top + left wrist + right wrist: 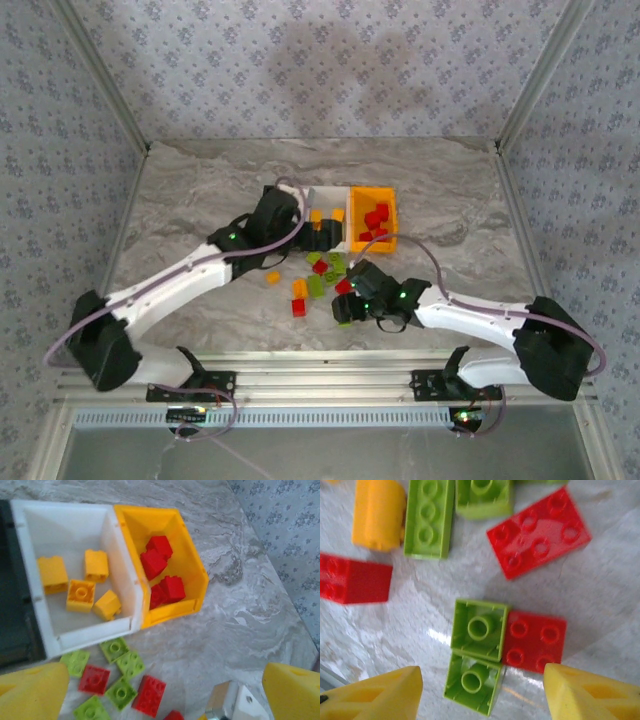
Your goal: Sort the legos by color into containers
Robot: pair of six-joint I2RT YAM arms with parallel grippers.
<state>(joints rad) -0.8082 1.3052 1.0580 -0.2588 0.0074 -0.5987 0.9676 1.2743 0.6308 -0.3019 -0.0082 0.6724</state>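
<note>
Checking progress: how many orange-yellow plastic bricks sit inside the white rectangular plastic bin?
4 in the white bin: left brick, rear brick, middle brick, right brick. None looks hidden.

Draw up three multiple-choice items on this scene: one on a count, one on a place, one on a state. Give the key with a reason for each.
1. How many orange-yellow bricks lie in the white bin?
A. two
B. seven
C. four

2. Where does the orange bin stand?
A. stacked on top of the white bin
B. side by side with the white bin, touching it
C. far off from it, by itself

3. What state is the right gripper in?
A. open, gripping nothing
B. shut on a red brick
C. shut on a lime brick

Key: 1 C, four lie on its floor in the left wrist view; 2 B, their walls meet along one side; 3 A, its yellow fingers stand wide apart with nothing clamped.
</note>
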